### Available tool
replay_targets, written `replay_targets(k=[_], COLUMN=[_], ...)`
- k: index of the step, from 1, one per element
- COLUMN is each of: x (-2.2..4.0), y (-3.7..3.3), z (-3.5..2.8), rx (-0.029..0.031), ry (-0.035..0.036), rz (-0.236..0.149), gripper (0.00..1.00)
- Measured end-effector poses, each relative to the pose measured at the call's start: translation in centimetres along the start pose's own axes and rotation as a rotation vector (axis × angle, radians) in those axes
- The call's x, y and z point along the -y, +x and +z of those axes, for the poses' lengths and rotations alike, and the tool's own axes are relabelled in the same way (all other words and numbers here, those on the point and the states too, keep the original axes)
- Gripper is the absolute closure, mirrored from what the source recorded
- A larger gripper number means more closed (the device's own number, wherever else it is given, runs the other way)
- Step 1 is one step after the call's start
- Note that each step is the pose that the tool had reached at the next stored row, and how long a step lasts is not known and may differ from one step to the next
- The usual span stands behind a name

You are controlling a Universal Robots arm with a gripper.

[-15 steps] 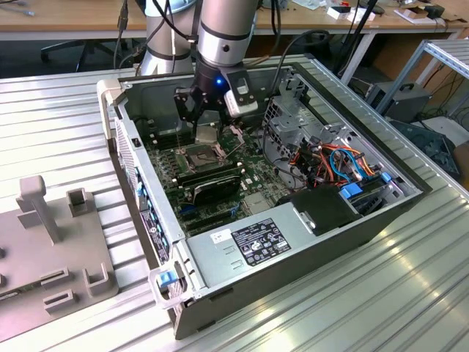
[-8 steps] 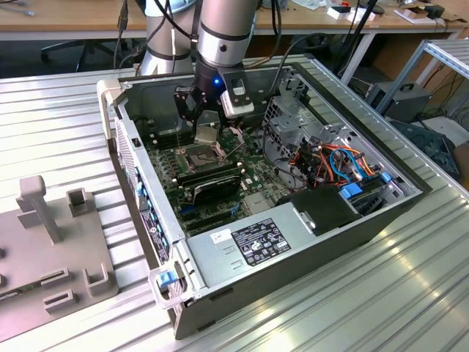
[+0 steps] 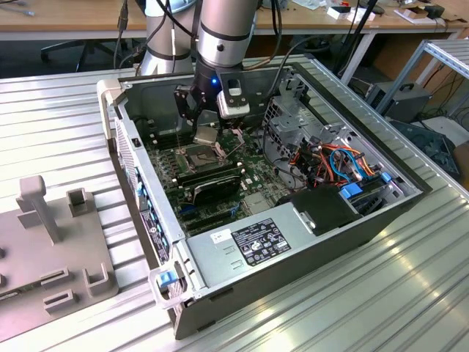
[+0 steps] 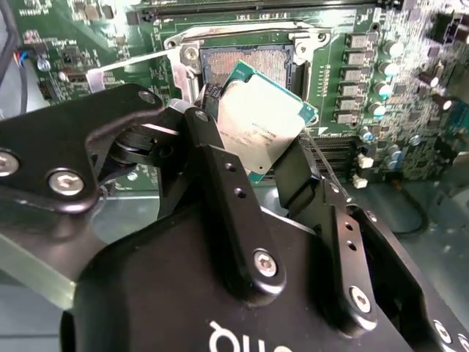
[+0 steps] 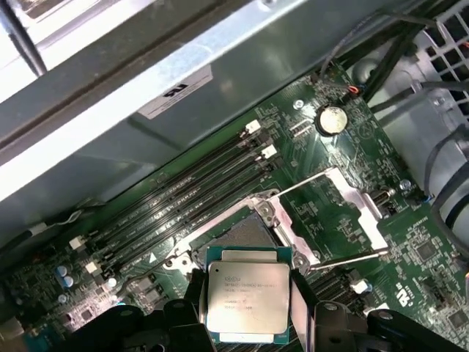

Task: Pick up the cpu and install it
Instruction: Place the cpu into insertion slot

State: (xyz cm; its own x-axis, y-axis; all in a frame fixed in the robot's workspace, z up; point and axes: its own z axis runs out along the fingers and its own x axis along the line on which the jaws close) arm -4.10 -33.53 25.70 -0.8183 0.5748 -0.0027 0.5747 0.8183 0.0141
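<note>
Here the cpu point(image 5: 248, 297) is pinched by its edges in the tool point(image 4: 253, 143) and is held tilted just above the open socket point(image 5: 238, 232) inside the computer case point(image 3: 308, 253).

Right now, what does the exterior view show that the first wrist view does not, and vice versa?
Exterior view: the robot arm, the whole computer case, a grey fixture on the exterior view's left. First wrist view: a coin cell battery, a white label. Both: the gripper holding the cpu above the open socket.
</note>
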Motion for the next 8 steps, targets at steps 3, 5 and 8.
replay_targets(k=[3, 5, 8], x=[0.0, 0.0, 0.0], y=[0.0, 0.0, 0.0], z=[0.03, 0.05, 0.07], rx=[0.0009, 0.0015, 0.0026], ry=[0.0003, 0.0005, 0.0012], rz=[0.065, 0.103, 0.141], gripper=[0.45, 0.45, 0.45])
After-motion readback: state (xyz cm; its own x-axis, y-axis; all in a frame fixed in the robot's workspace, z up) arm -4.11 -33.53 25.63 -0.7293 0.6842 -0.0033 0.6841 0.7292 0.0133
